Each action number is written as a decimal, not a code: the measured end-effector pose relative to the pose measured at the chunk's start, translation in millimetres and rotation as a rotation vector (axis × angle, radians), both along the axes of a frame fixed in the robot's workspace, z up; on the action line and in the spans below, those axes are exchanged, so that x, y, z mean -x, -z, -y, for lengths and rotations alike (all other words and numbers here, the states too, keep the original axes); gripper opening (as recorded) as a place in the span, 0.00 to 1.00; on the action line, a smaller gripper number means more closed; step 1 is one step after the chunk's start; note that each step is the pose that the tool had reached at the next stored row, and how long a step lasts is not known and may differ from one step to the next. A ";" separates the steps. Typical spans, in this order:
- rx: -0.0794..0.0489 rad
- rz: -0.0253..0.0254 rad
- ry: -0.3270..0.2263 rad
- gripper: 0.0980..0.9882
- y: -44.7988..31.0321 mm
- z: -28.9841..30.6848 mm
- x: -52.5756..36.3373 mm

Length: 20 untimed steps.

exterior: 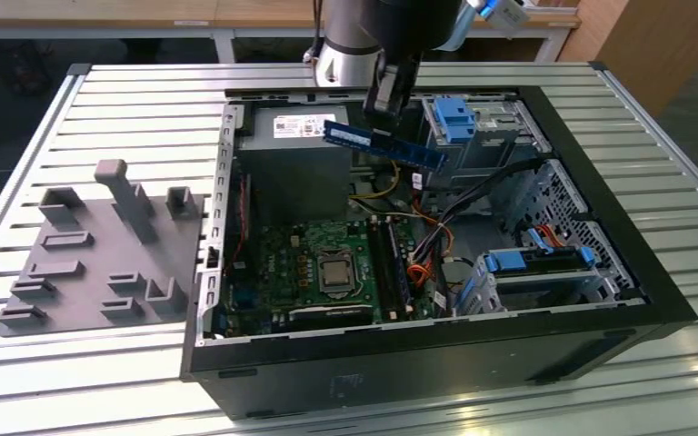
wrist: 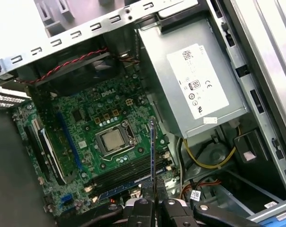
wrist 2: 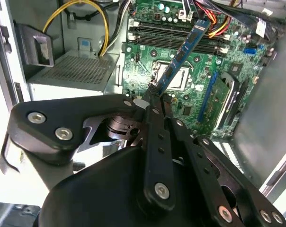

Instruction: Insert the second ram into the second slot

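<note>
second ram | pinched by gripper | aloft over computer case | both its ends visible

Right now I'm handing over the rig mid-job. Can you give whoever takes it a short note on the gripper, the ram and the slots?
Gripper: shut on the second ram, holding it in the air.
Position: above the open computer case, over the motherboard, clear of the memory slots.
Done: ram picked up and brought over the case.
Left: ram not yet seated in any slot.
</note>
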<state>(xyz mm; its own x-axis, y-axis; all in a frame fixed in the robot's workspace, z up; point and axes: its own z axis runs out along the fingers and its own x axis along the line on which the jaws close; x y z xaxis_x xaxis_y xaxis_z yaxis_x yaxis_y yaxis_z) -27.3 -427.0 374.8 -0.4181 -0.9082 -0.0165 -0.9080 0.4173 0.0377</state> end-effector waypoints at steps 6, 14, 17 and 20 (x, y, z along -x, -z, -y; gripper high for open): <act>0.000 0.0000 0.061 0.04 0.1 0.0 0.0; 0.000 0.0000 0.125 0.04 0.1 0.0 0.0; 0.000 0.0000 0.147 0.04 0.2 0.0 0.0; 0.000 0.0000 0.169 0.04 0.2 0.0 0.0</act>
<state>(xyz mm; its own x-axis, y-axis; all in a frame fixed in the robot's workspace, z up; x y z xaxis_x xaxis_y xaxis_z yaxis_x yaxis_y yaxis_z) -27.3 -427.0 374.6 -0.5653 -0.8247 -0.0165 -0.8246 0.5644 0.0377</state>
